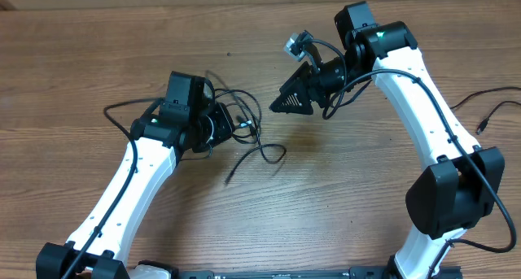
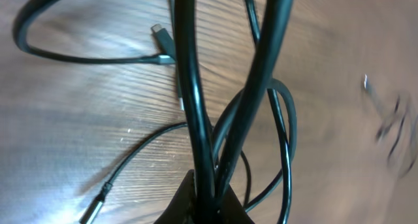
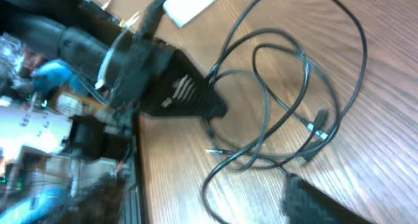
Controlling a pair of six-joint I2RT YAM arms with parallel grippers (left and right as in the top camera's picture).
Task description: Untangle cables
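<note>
A loose tail of the cables [image 1: 259,151] hangs nearest above the tabletop [image 1: 81,59], the left gripper [image 1: 226,126] just beyond is clamped on their tangled loops, and these spread rightward toward the farther right gripper [image 1: 283,102], which hangs open and empty, near but apart

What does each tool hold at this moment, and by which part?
The left tool pinches the cables by several strands running together in the middle of the bundle. The right tool is open and holds nothing.

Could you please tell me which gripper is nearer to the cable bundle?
Left. The left gripper is clamped on the cables; the right gripper hangs beside the bundle, apart from it.
</note>
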